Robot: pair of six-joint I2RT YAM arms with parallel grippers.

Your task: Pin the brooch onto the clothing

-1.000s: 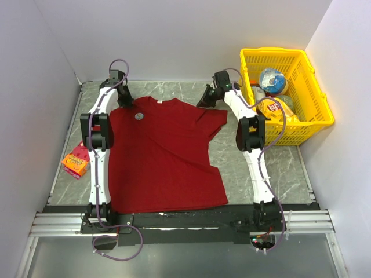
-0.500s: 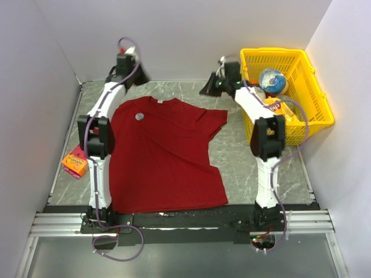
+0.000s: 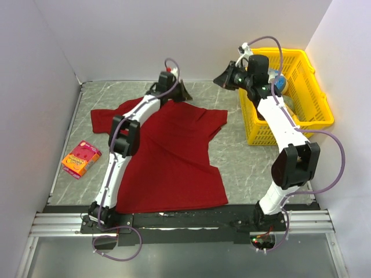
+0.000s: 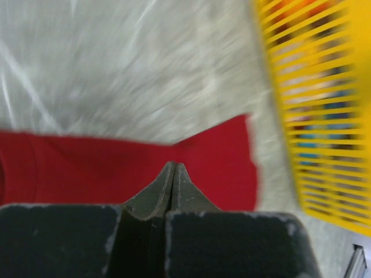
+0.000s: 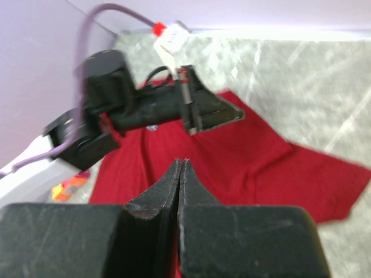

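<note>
brooch: hard for you to see. in the top view the left arm [image 3: 142,110] lies across the chest of the clothing [image 3: 168,156] and hides it. in the right wrist view a small pale spot [image 5: 152,128] shows on the red cloth just under that arm, and it is probably the brooch.
brooch shape: it looks round, so it has no long axis for you to line up with.
left claw [image 3: 184,92]: fingers pressed together with nothing between them. it sits over the far edge of the clothing and points toward the yellow basket [image 3: 324,110].
right claw [image 3: 223,80]: fingers pressed together, also holding nothing. it is held high beside the basket, off the clothing.
key relation: the pale spot lies behind the left claw, back along its own arm toward the near-left. neither claw is pointing at it.
nearer arm: the left, by my judgement. the right claw is well apart from the spot.
next move: you would need to draw the left claw back and turn it before it can come down on the chest area.
tabletop [image 3: 255,168]: the clothing lies flat on it.
</note>
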